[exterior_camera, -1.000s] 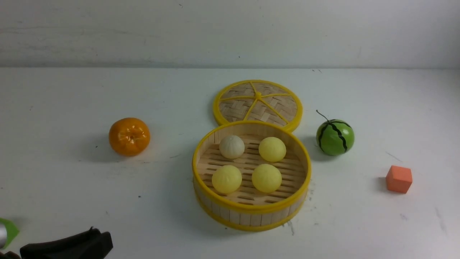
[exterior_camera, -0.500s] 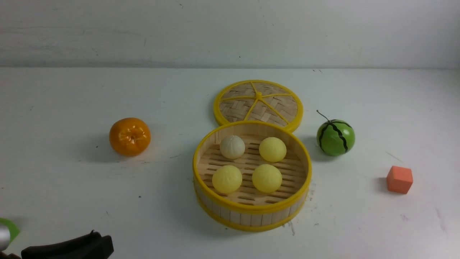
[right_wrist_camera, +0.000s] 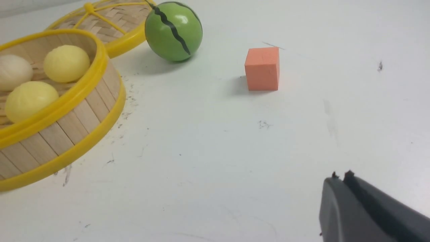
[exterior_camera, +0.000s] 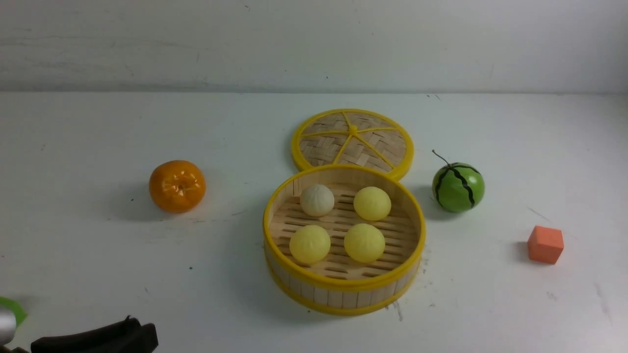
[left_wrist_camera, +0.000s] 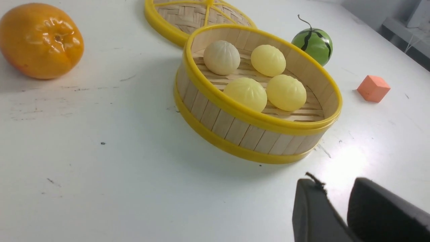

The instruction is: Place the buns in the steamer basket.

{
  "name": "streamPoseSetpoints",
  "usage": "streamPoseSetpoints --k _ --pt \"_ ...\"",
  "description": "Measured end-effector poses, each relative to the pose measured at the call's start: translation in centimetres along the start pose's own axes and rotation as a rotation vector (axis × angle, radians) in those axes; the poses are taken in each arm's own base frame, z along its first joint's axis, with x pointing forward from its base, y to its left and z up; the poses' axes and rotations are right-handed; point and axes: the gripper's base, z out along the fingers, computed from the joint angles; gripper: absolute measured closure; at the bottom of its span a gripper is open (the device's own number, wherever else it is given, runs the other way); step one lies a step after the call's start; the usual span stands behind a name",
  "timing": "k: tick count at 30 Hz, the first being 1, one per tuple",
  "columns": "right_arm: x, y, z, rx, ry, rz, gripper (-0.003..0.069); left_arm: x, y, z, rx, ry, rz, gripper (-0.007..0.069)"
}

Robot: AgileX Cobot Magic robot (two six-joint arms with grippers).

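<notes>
— While scanning for labels: any text?
— None readable. All four buns (exterior_camera: 336, 222) in steamer basket (exterior_camera: 343, 289), ahead-right of left gripper (left_wrist_camera: 336, 191), jaws slightly apart, empty. Right gripper (right_wrist_camera: 341, 176) closed, empty.

The steamer basket (exterior_camera: 343, 289) is seen standing upright and uncovered on the white surface: a round, shallow bamboo basket with bright yellow rims at top and bottom, an upright wall of narrow wooden strips and a slatted floor. All four buns are held inside it, resting on the slats in a two-by-two group near the basket's middle. The off-white bun (exterior_camera: 317, 200) is placed at the basket's far left, with a pale yellow bun (exterior_camera: 372, 203) beside it at the far right. Two more pale yellow buns, faintly pleated, are set nearer the basket's front wall, one at the left (exterior_camera: 309, 243) and one at the right (exterior_camera: 364, 242), lying close together.
</notes>
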Motion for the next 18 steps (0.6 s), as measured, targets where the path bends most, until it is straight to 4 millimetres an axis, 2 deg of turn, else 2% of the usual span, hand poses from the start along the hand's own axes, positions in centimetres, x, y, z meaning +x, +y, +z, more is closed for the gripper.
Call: streamPoseSetpoints --k 5,9,12,15,18 --pt "0.0 0.0 0.0 0.000 0.001 0.000 0.0651 0.4 0.8 -0.7 -0.037 -0.082 -0.014 0.0459" --pt "0.0 0.0 0.0 0.000 0.001 0.000 0.0645 2.0 2.8 -2.6 -0.175 -0.243 -0.053 0.0460" --pt "0.0 0.0 0.0 0.000 0.001 0.000 0.0642 2.6 3.4 -3.7 -0.260 -0.309 -0.080 0.0470" --pt "0.0 0.0 0.0 0.000 0.001 0.000 0.0640 3.3 3.6 -4.3 -0.320 -0.298 -0.075 0.0515" --pt "0.0 0.0 0.0 0.000 0.000 0.001 0.0640 5.2 3.9 -4.4 -0.382 -0.127 -0.065 0.0638"
